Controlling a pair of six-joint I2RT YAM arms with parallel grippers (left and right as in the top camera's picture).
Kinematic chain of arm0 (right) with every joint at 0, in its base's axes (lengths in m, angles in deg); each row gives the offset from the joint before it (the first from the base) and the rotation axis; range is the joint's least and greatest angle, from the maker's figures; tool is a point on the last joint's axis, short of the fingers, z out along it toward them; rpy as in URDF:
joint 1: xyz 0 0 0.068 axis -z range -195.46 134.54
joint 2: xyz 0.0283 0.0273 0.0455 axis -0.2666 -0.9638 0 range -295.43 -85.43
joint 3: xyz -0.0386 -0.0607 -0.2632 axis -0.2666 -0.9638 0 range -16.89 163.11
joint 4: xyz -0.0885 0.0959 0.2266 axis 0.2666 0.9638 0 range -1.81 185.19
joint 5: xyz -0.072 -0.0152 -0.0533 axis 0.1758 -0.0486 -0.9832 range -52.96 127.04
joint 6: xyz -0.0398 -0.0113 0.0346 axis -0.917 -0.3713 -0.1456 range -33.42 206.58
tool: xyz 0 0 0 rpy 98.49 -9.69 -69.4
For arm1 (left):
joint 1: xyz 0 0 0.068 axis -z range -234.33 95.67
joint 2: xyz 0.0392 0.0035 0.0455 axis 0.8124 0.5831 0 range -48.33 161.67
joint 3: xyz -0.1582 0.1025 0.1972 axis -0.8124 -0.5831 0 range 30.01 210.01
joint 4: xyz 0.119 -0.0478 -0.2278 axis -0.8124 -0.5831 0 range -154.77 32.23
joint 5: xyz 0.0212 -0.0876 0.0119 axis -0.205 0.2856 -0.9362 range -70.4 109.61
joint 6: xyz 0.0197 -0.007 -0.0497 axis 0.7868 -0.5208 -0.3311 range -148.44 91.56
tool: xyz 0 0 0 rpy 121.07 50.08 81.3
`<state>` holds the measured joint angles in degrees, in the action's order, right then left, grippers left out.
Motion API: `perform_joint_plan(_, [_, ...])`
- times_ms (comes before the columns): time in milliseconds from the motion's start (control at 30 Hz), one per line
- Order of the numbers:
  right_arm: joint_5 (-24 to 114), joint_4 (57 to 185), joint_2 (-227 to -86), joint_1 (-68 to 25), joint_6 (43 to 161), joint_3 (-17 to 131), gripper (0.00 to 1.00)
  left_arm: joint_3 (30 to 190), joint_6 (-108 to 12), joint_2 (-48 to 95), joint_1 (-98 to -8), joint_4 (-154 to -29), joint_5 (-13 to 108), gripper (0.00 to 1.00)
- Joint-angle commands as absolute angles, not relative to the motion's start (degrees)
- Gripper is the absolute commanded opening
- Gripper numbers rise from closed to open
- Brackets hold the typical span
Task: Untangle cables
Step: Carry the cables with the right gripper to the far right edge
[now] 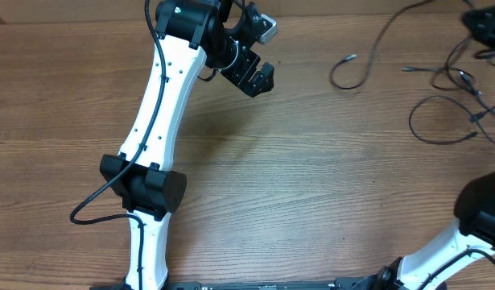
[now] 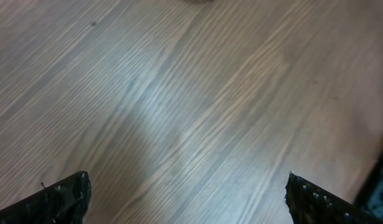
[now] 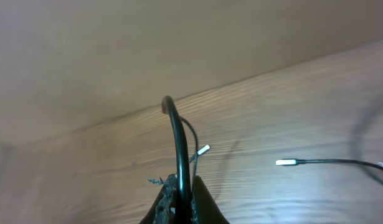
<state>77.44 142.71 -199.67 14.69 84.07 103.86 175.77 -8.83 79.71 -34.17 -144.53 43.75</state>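
Thin black cables (image 1: 452, 72) lie in loose loops and crossing strands at the far right of the wooden table (image 1: 311, 201). One strand curls off toward the centre and ends in a small silvery plug (image 1: 349, 58). The right gripper (image 3: 182, 194) is clenched tight on one cord (image 3: 176, 134), which arches up out of its fingers in the right wrist view. A pale plug tip (image 3: 203, 149) lies on the wood just beyond it. The left gripper (image 1: 259, 80) hangs near the top centre of the table, well apart from the cords, its jaws spread wide and holding nothing. Its own camera shows only bare wood between the fingertips (image 2: 70, 196). The work appears to be at the separating step: one cord is pinched, and the others are not yet drawn clear of their crossings. The next move likely calls for the right arm to let go of its cord. The left arm would reach across the table to pin or take a neighbouring strand. A slow pull seems wise later, since such light cords could easily drag one another along.
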Motion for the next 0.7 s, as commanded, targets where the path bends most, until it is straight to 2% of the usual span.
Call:
perform_joint_plan(0, [75.14,142.32,-197.31,19.5,85.34,105.39,0.04,175.98,-9.37,79.8,-34.45,-144.51,39.55,1.0])
perform_joint_plan(200, [72.04,142.34,-197.31,25.14,85.32,105.33,0.04,175.98,-9.35,79.8,-34.45,-144.48,39.51,1.0])
perform_joint_plan(400, [61.59,143.39,-197.31,28.07,85.32,105.33,0.04,175.98,-9.35,79.8,-34.45,-144.48,39.51,0.99])
perform_joint_plan(500, [59.54,144.4,-197.31,28.77,85.34,105.33,0.07,175.98,-9.35,79.8,-34.45,-144.48,39.51,1.0])
perform_joint_plan(533, [59.56,144.61,-197.31,28.9,85.36,105.33,0.12,175.98,-9.35,79.8,-34.45,-144.48,39.51,1.0])
perform_joint_plan(567, [59.04,145.07,-197.31,28.92,85.91,105.33,0.36,175.98,-9.35,79.8,-34.45,-144.48,39.51,1.0])
perform_joint_plan(600, [56.39,145.51,-197.31,28.92,87.66,105.33,0.56,175.98,-9.35,79.8,-34.45,-144.48,39.51,1.0])
perform_joint_plan(667, [54.62,145.73,-197.31,28.92,88.53,105.33,0.72,175.98,-9.35,79.8,-34.45,-144.48,39.51,0.99])
